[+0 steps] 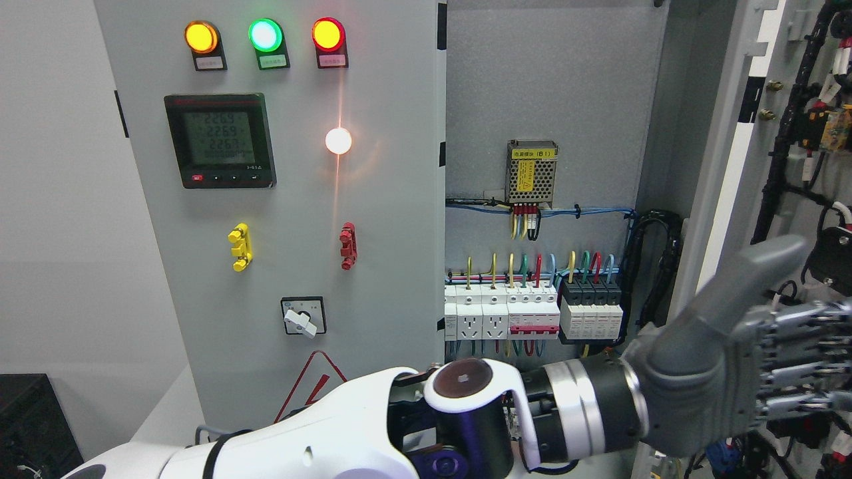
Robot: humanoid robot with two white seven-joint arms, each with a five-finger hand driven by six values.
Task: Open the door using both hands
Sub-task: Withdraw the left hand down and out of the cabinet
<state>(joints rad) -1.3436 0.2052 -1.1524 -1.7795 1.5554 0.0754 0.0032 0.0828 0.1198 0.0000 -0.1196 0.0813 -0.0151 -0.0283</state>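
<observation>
The cabinet's left door (299, 199) is closed; it carries three lit lamps, a meter and switches. Its right door (725, 153) stands swung wide open, and its inner face with black cable looms shows at the far right. My left arm (373, 426) comes in from the lower left and reaches across to that door. The left hand (792, 346) moves in front of the door's inner side near its edge, with the fingers (805, 332) stretched out to the right and the thumb pointing up. It holds nothing. The right arm does not show.
Inside the open cabinet are a row of breakers and sockets (506, 316), a meshed power supply (531, 173) and coloured wires. A black box (33, 426) sits at the lower left beside the white wall.
</observation>
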